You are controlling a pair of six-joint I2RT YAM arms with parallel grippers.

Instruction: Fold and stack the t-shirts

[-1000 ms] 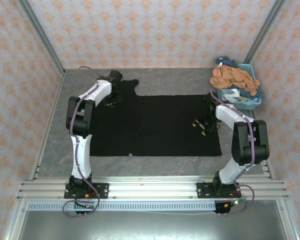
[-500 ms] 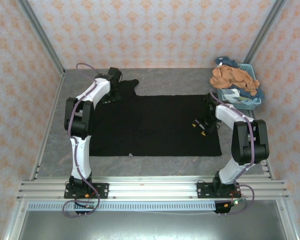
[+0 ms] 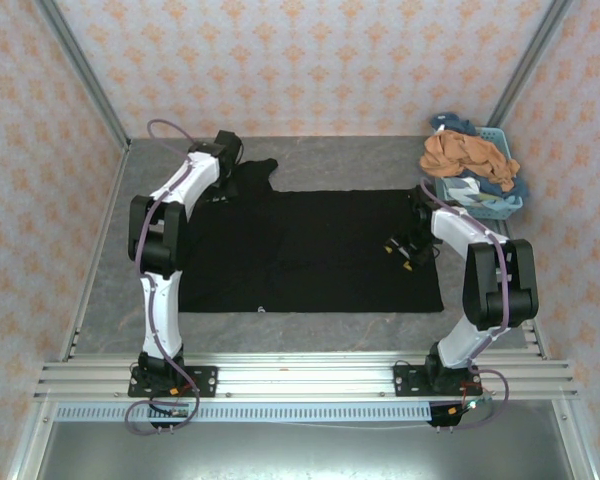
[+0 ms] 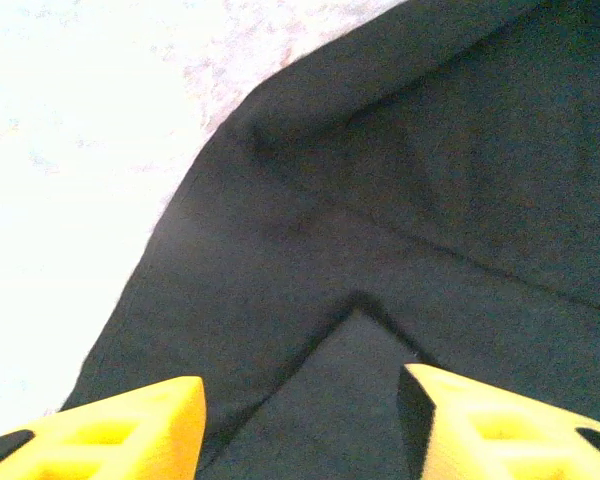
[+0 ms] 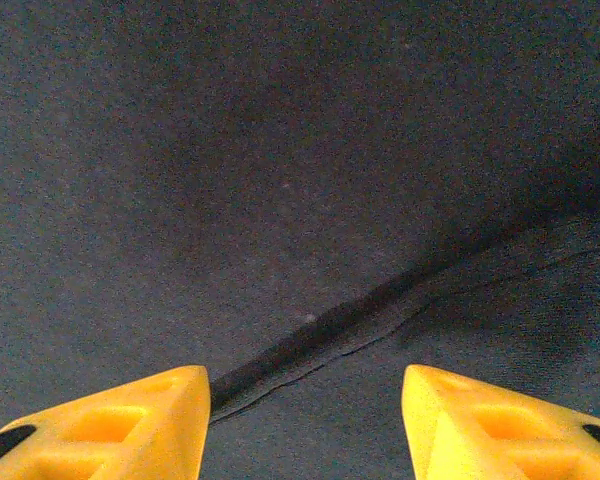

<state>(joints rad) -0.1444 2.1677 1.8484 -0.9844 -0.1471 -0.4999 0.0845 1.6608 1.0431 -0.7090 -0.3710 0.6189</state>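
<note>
1. Black t-shirt (image 3: 310, 250): 1 piece, spread flat on the grey table (image 3: 330, 160), its body across the middle between the 2 arms. 1 sleeve juts toward the far left.
2. Right gripper (image 5: 305, 420): low over the right part of the black t-shirt, near its right edge. The yellow fingers stand apart with nothing between them. A seam crosses the cloth below. Contact with the cloth cannot be told.
3. Left gripper (image 4: 300, 420): above the far-left sleeve. The fingers are spread and hold nothing. Creased black cloth lies beneath, with bare table to one side.
4. Pale blue basket (image 3: 490, 208): far right corner, just beyond the shirt's far right corner.
5. Rust-orange t-shirt (image 3: 465, 155): heaped on the basket, spilling over its rim.
6. Blue t-shirt (image 3: 455, 123): bunched behind and under the orange one.
</note>
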